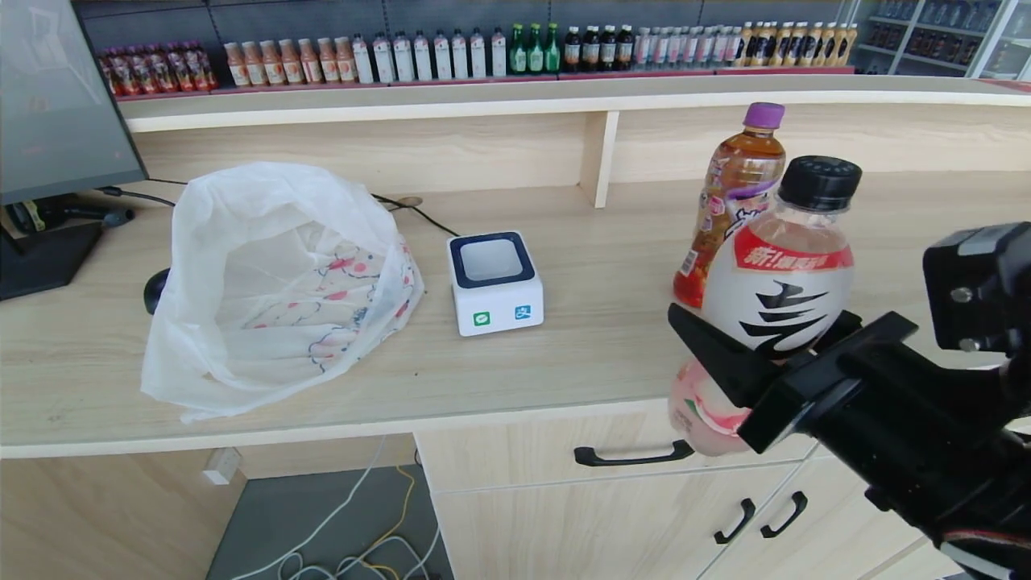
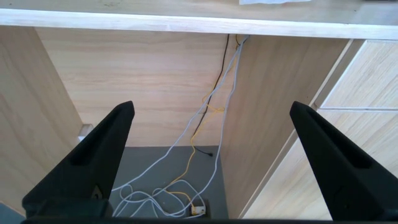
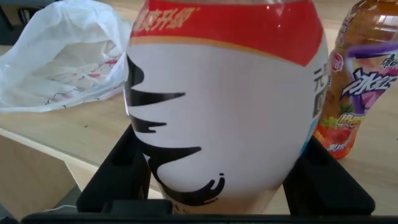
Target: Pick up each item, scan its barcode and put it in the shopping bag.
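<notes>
- Pale wood shop counter (image 1: pixel 612 266), with drink shelves along the back wall. The scanner (image 1: pixel 494 282) sits mid-counter, window facing up.
- Shopping bag (image 1: pixel 274 282) is just left of the scanner, mouth open.
- Right gripper (image 1: pixel 761 342) is well right of the scanner, jaws clamped round the waist of the white-label bottle (image 1: pixel 777 282).
- The bottle is upright, long axis vertical, black cap up. No barcode seen.
- Tea bottle (image 1: pixel 729 201) stands close behind it, nearer the scanner.
- Risks: turning it could clip the tea bottle, and the rounded body may slip when tipped to the window.
- Left gripper (image 2: pixel 211 112) hangs below the scanner's level, jaws wide and empty.

Pale wood counter (image 1: pixel 600 270), drawers (image 1: pixel 515 463) below — bottle shelf (image 1: pixel 483 81) behind.
</notes>
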`<state>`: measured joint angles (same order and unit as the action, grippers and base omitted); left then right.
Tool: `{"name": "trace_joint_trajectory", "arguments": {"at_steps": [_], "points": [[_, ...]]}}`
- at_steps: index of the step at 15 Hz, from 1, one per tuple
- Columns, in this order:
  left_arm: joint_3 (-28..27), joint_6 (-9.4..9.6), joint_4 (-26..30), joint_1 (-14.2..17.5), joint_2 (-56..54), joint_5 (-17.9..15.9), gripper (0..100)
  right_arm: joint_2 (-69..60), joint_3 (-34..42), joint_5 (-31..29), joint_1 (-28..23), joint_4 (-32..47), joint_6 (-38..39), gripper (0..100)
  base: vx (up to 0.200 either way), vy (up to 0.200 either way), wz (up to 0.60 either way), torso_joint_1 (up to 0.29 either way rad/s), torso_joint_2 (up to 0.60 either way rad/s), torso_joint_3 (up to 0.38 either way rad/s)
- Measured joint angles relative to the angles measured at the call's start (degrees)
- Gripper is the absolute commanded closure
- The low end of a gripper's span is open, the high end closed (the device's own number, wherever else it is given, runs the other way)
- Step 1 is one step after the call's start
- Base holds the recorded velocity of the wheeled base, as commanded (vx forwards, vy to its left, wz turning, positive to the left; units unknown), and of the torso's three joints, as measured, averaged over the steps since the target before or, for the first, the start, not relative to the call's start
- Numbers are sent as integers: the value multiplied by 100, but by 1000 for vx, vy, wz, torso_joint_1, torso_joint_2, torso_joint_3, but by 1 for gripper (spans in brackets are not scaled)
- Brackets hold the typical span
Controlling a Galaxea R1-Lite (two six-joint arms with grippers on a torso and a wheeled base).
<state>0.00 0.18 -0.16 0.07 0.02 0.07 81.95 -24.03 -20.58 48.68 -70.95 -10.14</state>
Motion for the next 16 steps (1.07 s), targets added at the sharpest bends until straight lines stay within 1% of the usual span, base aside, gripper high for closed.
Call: {"name": "trace_joint_trajectory", "arguments": {"at_steps": [4, 6, 8, 10, 12, 15, 16], "points": [[0, 0, 0, 0, 0, 0, 0, -502, 527, 46, 140, 4, 90, 100, 0, 0, 0, 0, 0, 0], [0, 0, 0, 0, 0, 2, 0, -658, 689, 129, 151, -2, 141, 100, 0, 0, 0, 0, 0, 0], [0, 0, 0, -2, 0, 0, 0, -817, 1019, 255, 156, 11, 137, 100, 0, 0, 0, 0, 0, 0], [0, 0, 0, 0, 0, 0, 0, -1025, 1373, 288, 156, 23, 123, 100, 0, 0, 0, 0, 0, 0], [0, 0, 0, 0, 0, 0, 0, -1161, 1554, 293, 156, 33, 111, 100, 0, 0, 0, 0, 0, 0], [0, -2, 0, -2, 0, -2, 0, -1230, 1582, 301, 173, 28, -211, 100, 0, 0, 0, 0, 0, 0], [0, 0, 0, 0, 0, -2, 0, -1230, 1620, 296, 217, 34, -641, 100, 0, 0, 0, 0, 0, 0]]}}
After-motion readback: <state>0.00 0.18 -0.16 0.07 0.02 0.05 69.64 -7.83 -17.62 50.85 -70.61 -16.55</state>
